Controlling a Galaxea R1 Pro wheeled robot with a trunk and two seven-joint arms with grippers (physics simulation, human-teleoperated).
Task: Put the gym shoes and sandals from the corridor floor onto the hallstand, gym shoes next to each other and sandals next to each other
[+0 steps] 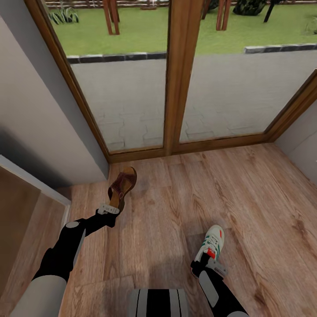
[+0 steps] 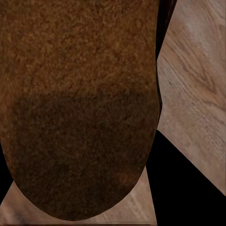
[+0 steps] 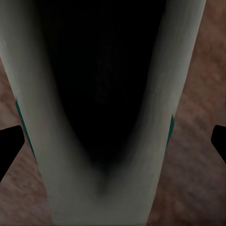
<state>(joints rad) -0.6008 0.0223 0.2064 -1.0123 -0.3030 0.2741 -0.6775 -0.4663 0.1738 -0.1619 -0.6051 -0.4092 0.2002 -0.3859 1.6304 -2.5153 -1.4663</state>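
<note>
One brown sandal (image 1: 123,185) hangs toe-up in my left gripper (image 1: 110,209), which is shut on its heel end above the corridor floor (image 1: 176,198). Seen from the left wrist, the sandal (image 2: 80,108) is a broad brown surface with floor planks beside it. One cream-white gym shoe (image 1: 212,242) with green stripes and a red tab stands on the floor with its heel between my right gripper's open fingers. From the right wrist the gym shoe (image 3: 108,94) stands between the dark fingertips (image 3: 9,146). The hallstand is out of view.
Wood-framed glass doors (image 1: 176,75) close off the far end, with a patio and lawn outside. A grey wall (image 1: 39,123) and a white-edged opening (image 1: 35,180) run along the left; another wall (image 1: 304,141) stands at the right. My trunk (image 1: 158,301) is at the bottom.
</note>
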